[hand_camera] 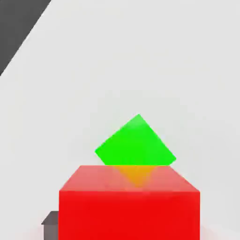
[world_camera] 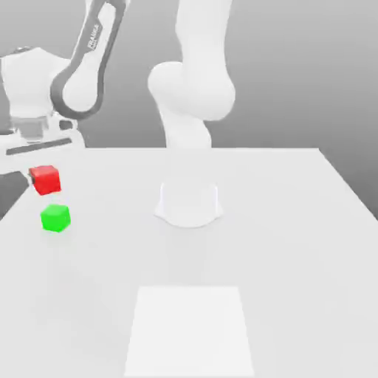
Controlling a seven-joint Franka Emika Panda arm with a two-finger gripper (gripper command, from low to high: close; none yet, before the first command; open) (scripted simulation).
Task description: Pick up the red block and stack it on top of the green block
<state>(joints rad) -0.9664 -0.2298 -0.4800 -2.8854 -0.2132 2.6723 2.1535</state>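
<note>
My gripper (world_camera: pixel 43 176) sits at the far edge of the exterior view's left, roughly nine o'clock from my white base pedestal (world_camera: pixel 189 205). The fingers are clamped on the red block (world_camera: pixel 45 179), which hangs clear of the table (world_camera: pixel 295 244), not resting on anything.

Green block (world_camera: pixel 55 218) sits on the table just beside the red one, at about five o'clock from it in the exterior view, close but apart. A gap of bare table shows between the two in that view. The green block is turned so a corner points toward the camera.

In the hand view the red block (hand_camera: pixel 129 206) is large and near, its top face flat and square to the camera. One dark finger (hand_camera: pixel 50 224) shows at its lower side, pressed against the block. Beyond the red block the green block (hand_camera: pixel 136 140) appears as a diamond, rotated against the red one's edges. An orange-tinted wedge lies on the red top face where the green corner overlaps it; I can't tell what causes the tint.

My arm's upper links (world_camera: pixel 92 66) lean over toward the exterior view's left, the forearm grey-jointed, the hand pointing down over the blocks.

A paler rectangular patch (world_camera: pixel 190 331) marks the table at six o'clock from my base, well apart from both blocks.
</note>
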